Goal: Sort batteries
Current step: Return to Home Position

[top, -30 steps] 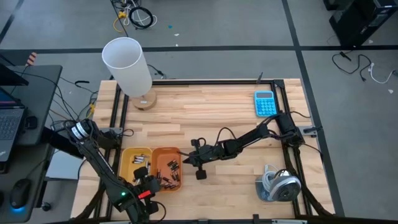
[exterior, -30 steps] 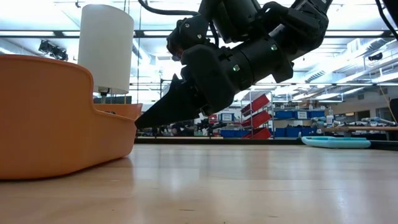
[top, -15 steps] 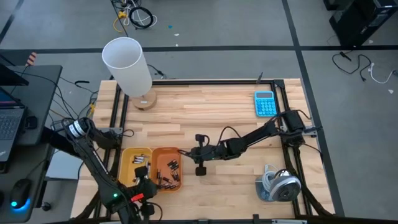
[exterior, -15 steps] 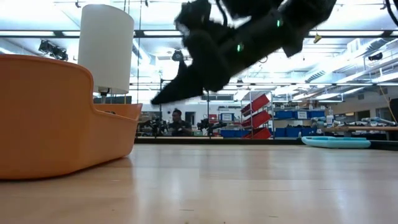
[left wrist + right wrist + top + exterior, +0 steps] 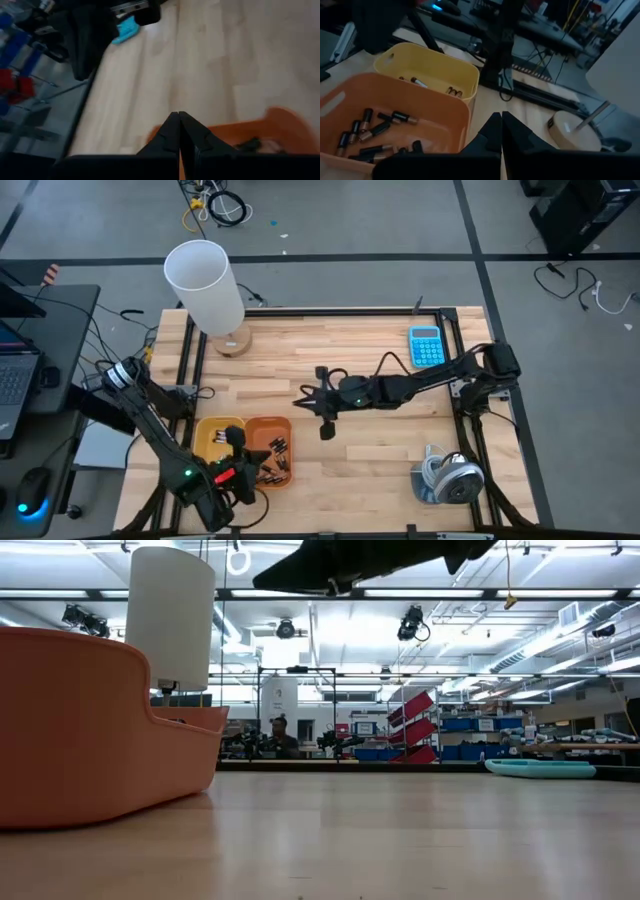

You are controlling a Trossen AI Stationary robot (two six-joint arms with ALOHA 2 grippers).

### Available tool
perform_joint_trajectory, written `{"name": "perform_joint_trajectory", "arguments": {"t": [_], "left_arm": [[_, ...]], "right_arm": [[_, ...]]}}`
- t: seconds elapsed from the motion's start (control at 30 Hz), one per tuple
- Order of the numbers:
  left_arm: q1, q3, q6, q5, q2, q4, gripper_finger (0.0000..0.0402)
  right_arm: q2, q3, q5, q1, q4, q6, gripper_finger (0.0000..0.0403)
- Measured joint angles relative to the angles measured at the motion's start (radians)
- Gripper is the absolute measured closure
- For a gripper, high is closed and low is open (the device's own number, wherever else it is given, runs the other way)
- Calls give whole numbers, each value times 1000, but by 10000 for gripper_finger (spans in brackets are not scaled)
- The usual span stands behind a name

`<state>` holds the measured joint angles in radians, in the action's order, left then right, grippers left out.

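Pale wooden planks form the bench [image 5: 350, 360], which stands on a grey workshop floor. At its far left corner a white cylinder lamp [image 5: 205, 280] rises from a round wooden foot.

The left gripper [image 5: 238, 442] hovers over the near left corner, above the line where the two bins meet. Its fingers [image 5: 167, 135] are pressed together with nothing between them.

The yellow bin [image 5: 212, 430] sits closest to the left edge. A few silvery batteries [image 5: 415, 81] lie flat on its floor: thin, light little cylinders. Against its right wall stands the orange bin [image 5: 262, 428], which holds the dark batteries [image 5: 372, 131]. These are small black cylinders with copper-coloured ends, lying flat at all angles, some touching one another. Seen from table height, this orange bin fills the left side, with the lamp behind it.

The right gripper [image 5: 305, 400] hangs above the middle of the bench, raised well clear of the wood and apart from the bins, pointing toward the left edge. Its fingers [image 5: 490, 132] are closed tip to tip and carry nothing.

A blue calculator [image 5: 426, 346] lies near the far right corner. A grey metal object [image 5: 447, 477], whose kind I cannot tell, rests at the near right corner. Far behind the bench a person [image 5: 278, 730] shows among shelves.
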<state>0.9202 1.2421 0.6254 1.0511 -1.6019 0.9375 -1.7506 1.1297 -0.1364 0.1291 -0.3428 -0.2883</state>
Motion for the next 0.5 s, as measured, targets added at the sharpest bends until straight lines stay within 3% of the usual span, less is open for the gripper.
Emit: {"name": "perform_joint_trajectory", "arguments": {"t": [0.2,0.4,0.5], "left_arm": [[-53,-13,-91,82,1,-7,402],[-88,-90,-103,93,29,0,402],[-105,-122,-183,91,87,-102,402]], "right_arm": [[13,0,-14,-6,-2,-38,403],[77,-2,-28,11,5,-85,403],[143,1,-27,23,-8,-108,403]]}}
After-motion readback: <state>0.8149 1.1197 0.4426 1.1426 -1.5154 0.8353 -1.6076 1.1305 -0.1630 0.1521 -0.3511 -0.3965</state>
